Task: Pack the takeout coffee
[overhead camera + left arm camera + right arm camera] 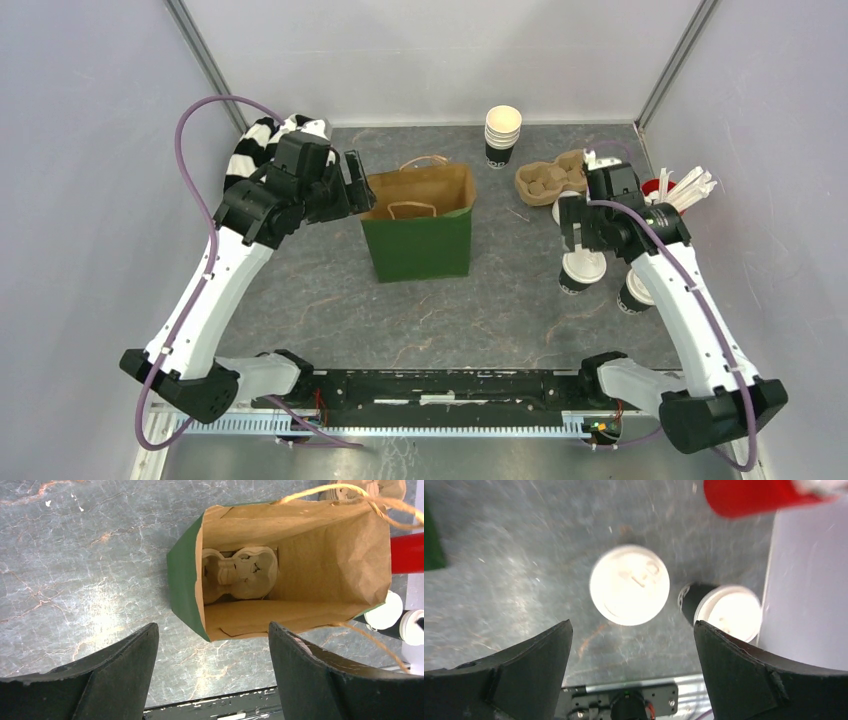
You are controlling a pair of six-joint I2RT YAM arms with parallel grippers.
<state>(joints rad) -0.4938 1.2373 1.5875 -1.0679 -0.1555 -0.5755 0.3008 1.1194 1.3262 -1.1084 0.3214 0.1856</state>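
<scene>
Two takeout coffees stand at the right of the table, each a dark cup with a white lid: one (580, 270) nearer the middle, the other (635, 292) to its right. In the right wrist view they are the near lid (629, 585) and the far lid (728, 612). My right gripper (578, 232) hangs open above the near cup (631, 625) and holds nothing. The green paper bag (420, 235) stands open mid-table with a cardboard cup carrier (240, 574) lying in its bottom. My left gripper (355, 185) is open and empty, up beside the bag's left rim (212, 630).
A stack of empty cups (502, 135) stands at the back. A second cardboard carrier (548, 178) lies beside the red cup of white stirrers (660, 190). A striped cloth (255, 145) lies at the back left. The right wall is close to the cups.
</scene>
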